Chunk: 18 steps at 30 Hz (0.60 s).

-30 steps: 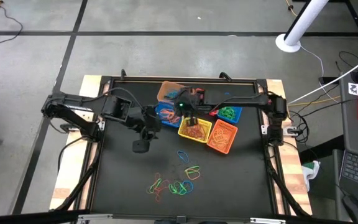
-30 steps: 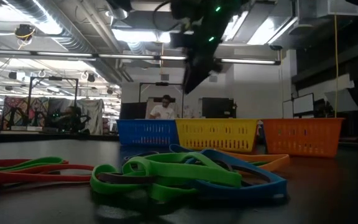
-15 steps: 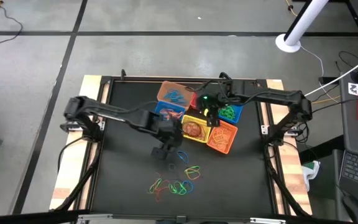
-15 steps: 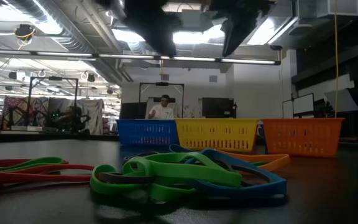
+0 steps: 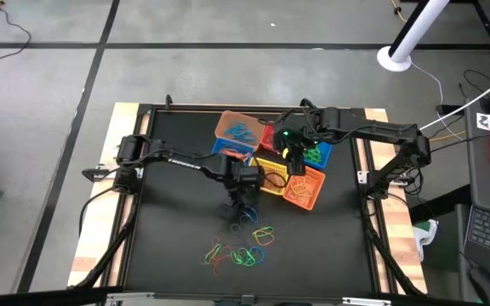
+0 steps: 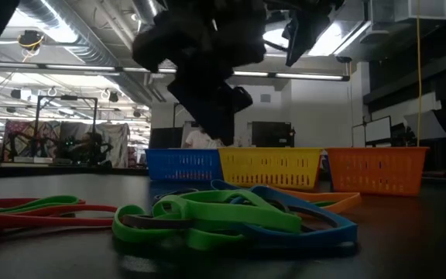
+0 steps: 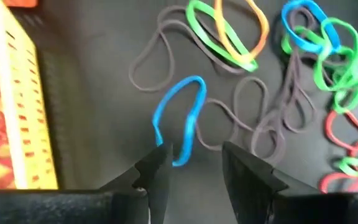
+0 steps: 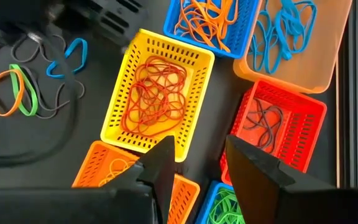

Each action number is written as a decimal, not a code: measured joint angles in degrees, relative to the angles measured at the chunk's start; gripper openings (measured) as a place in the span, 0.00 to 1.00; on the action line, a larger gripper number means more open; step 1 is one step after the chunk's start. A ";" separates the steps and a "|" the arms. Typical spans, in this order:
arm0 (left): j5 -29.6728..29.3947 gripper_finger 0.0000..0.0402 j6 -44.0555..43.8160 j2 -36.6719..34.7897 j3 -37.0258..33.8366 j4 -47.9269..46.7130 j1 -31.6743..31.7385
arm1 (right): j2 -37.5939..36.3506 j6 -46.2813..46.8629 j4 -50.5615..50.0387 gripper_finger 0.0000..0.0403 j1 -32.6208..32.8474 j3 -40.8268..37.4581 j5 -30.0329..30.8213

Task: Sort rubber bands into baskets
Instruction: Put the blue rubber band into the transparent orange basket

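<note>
Fingers of the left gripper (image 7: 194, 165) stood spread, empty, a blue band (image 7: 180, 118) lying flat just ahead, one end between the tips. Judged light, limp, elastic; best pinched across one strand. Right gripper (image 8: 197, 162) hovered spread above the baskets (image 8: 160, 93).

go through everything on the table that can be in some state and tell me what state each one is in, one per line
left gripper: open, empty, over the blue rubber band.
right gripper: open, empty, above the baskets.
yellow basket: holds red bands.
red basket: holds dark bands.
tan-orange basket: holds blue bands.
blue basket: holds orange bands.
loose bands: unsorted on the table.
</note>
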 joint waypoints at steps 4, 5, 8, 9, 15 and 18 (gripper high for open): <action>0.33 0.34 -0.14 0.92 0.04 3.31 1.13 | 0.00 0.00 0.02 0.35 0.00 0.00 -0.02; 0.31 0.34 -0.49 1.18 0.04 3.30 1.28 | 0.00 -0.01 0.03 0.35 0.00 0.00 -0.02; 0.15 0.34 -0.97 2.85 0.03 3.87 1.60 | 0.00 -0.04 0.09 0.35 0.00 0.00 -0.02; 0.01 0.34 -1.33 3.55 0.02 3.77 1.60 | 0.00 -0.07 0.09 0.35 0.00 0.00 0.02; -0.79 0.34 -2.94 6.92 0.02 3.97 1.13 | 0.00 -0.44 0.12 0.35 0.00 0.00 0.07; -4.22 0.34 -2.98 8.23 0.09 4.16 0.62 | 0.00 -0.44 0.22 0.35 0.00 0.00 0.04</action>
